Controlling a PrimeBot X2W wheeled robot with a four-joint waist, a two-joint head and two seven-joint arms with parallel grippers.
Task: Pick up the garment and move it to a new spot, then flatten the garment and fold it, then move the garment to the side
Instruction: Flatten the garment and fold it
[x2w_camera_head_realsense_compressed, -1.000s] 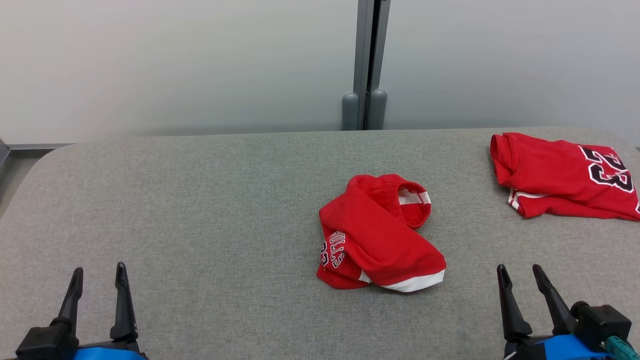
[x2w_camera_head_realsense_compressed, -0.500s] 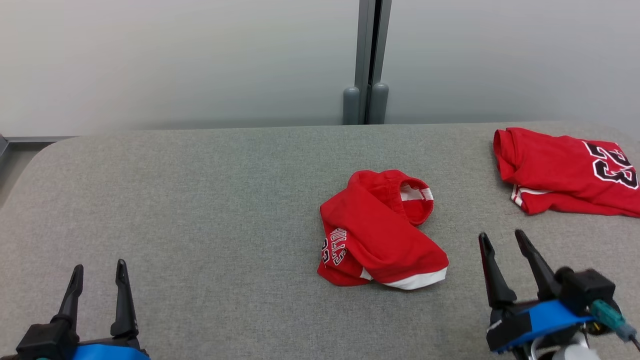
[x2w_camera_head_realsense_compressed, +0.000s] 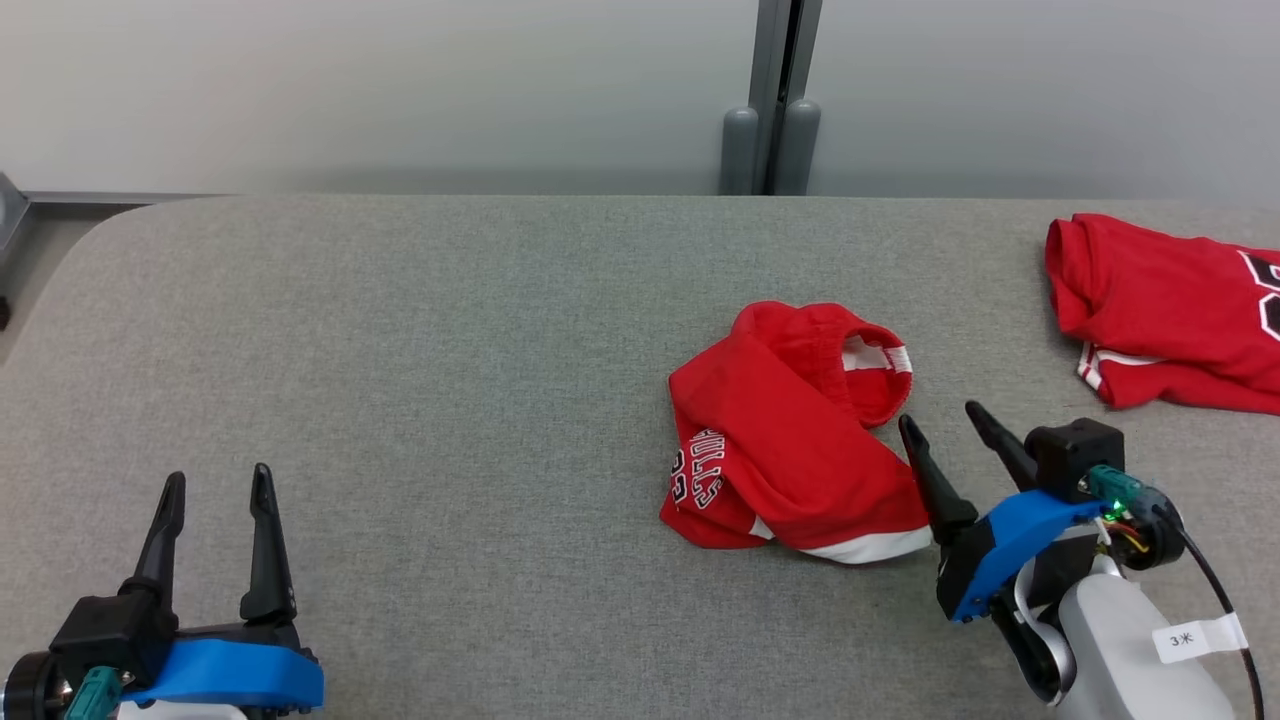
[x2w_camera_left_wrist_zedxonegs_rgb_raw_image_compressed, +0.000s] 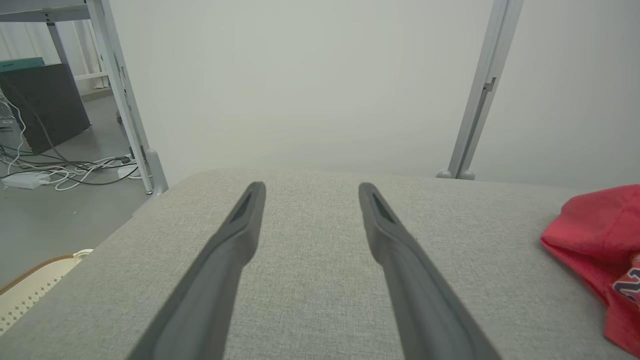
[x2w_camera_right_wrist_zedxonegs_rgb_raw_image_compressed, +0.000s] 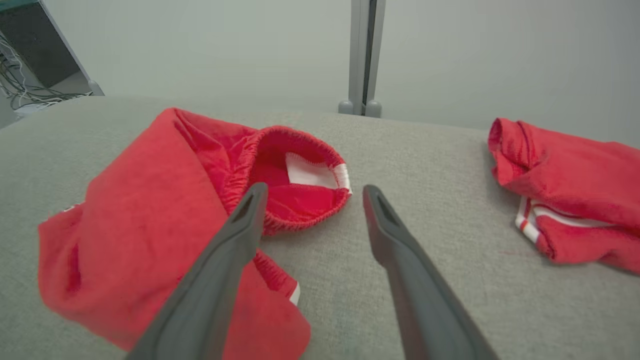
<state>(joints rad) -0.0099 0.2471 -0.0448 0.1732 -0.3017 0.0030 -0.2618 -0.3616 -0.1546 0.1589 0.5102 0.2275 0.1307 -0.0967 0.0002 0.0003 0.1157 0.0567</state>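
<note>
Barely begun — the crumpled garment (x2w_camera_head_realsense_compressed: 790, 440) lies ungrasped mid-frame, the right tool (x2w_camera_head_realsense_compressed: 938, 414) spread wide just beside it.

On the padded table (x2w_camera_head_realsense_compressed: 450, 350), the crumpled shorts (x2w_camera_head_realsense_compressed: 790, 440) lie right of centre. The folded jersey (x2w_camera_head_realsense_compressed: 1160, 310) sits well apart at their 2 o'clock, the right gripper (x2w_camera_head_realsense_compressed: 938, 415) just beside them at 3 o'clock, the left gripper (x2w_camera_head_realsense_compressed: 220, 473) far off at 9 o'clock

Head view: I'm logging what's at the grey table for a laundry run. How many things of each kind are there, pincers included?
Red shorts: 1
Red jersey: 1
Pincers: 2 (left pincer, right pincer)
Total: 4
</note>
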